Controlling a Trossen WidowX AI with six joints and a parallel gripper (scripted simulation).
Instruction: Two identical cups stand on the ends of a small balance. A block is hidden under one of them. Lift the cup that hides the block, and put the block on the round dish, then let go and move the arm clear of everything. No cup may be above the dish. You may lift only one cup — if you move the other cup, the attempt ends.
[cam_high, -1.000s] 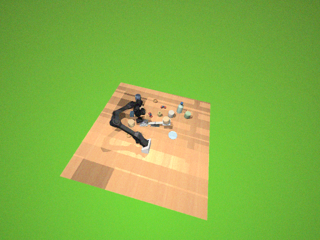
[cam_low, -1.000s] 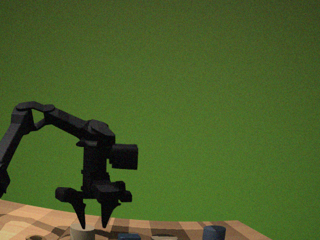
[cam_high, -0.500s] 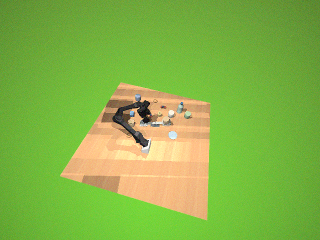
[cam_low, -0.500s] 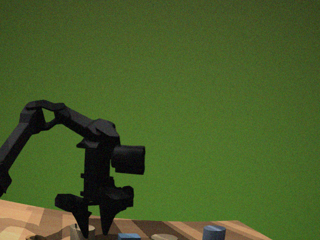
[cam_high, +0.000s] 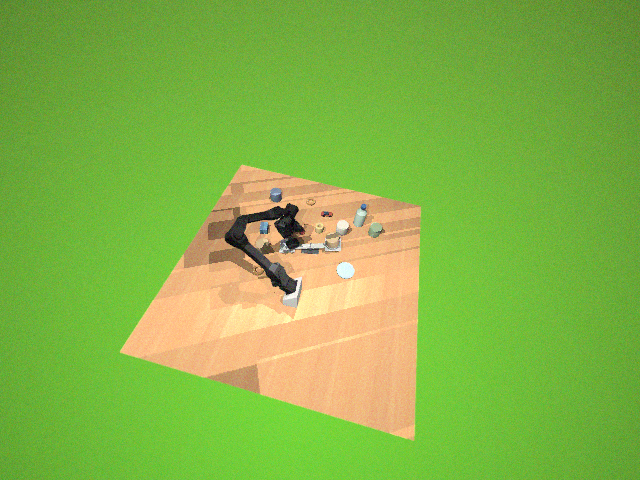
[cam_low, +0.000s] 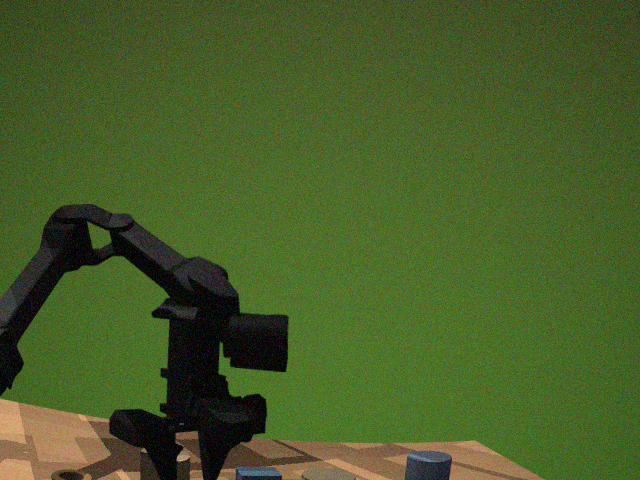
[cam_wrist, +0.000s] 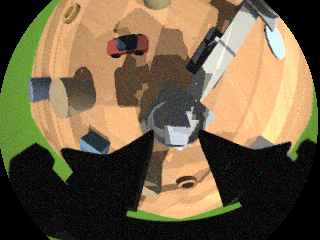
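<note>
My gripper is partly open over the left pan of the balance. A grey block lies in that pan, between or just below the fingertips in the wrist view; whether they touch it cannot be told. One tan cup stands on the table left of the balance, off the pan. The other tan cup stands on the right pan. The pale blue round dish lies front right of the balance with nothing on it.
A blue box, a tan cylinder and a blue cylinder are around the arm. A red car, white cup, bottle and green cup stand behind the balance.
</note>
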